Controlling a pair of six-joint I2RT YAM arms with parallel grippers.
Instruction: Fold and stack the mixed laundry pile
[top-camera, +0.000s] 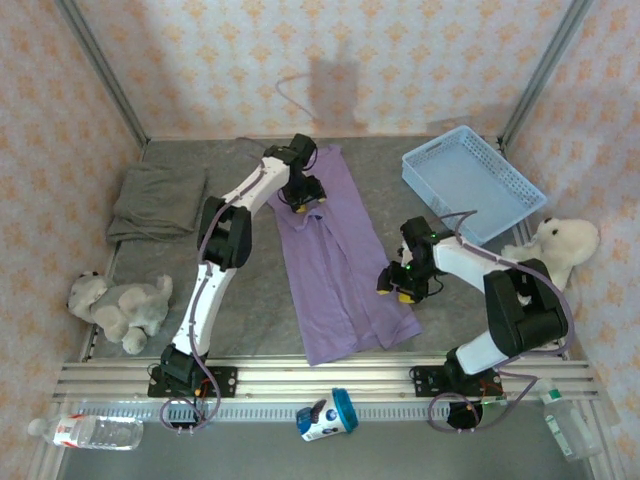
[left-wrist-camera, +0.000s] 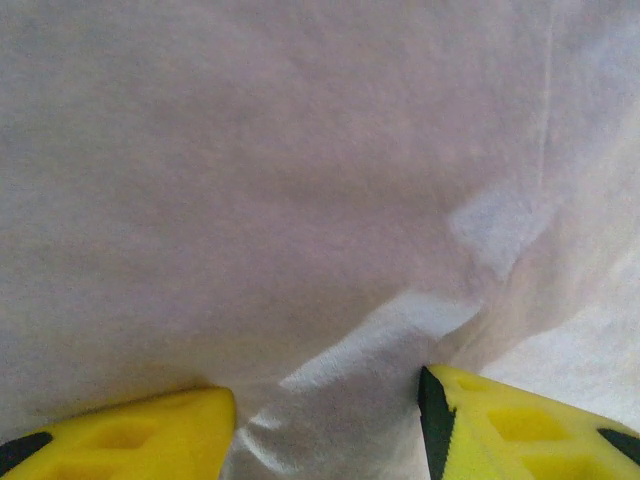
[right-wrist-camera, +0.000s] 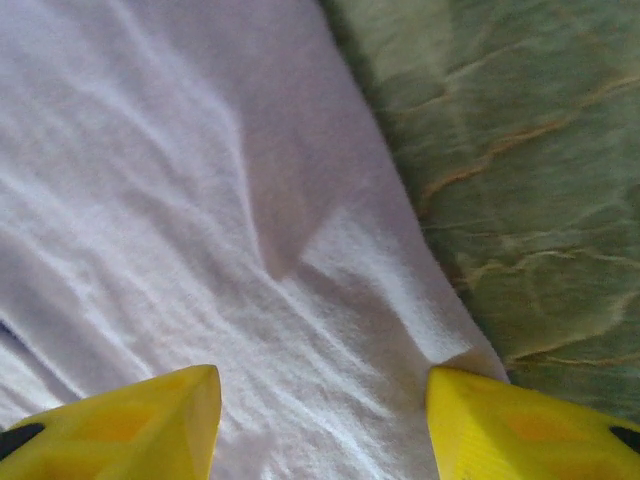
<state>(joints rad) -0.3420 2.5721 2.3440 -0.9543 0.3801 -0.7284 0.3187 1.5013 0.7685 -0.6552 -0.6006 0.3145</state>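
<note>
The lavender T-shirt (top-camera: 335, 270) lies as a long narrow strip down the middle of the table. My left gripper (top-camera: 303, 203) is down on its far part, near the left edge; in the left wrist view its yellow fingers (left-wrist-camera: 130, 435) stand open, with a raised fold of shirt (left-wrist-camera: 350, 350) between them. My right gripper (top-camera: 398, 290) is at the shirt's right edge; its fingers (right-wrist-camera: 520, 430) are open and their tips are just inside that edge (right-wrist-camera: 440, 330). The grey-olive garment (top-camera: 155, 200) lies folded at the back left, away from both grippers.
A light blue basket (top-camera: 470, 180) sits at the back right. A white plush (top-camera: 555, 242) lies right of it and a grey plush (top-camera: 120, 305) lies at the left. A bottle (top-camera: 90, 432) and a small blue and white container (top-camera: 325, 415) lie by the front rail.
</note>
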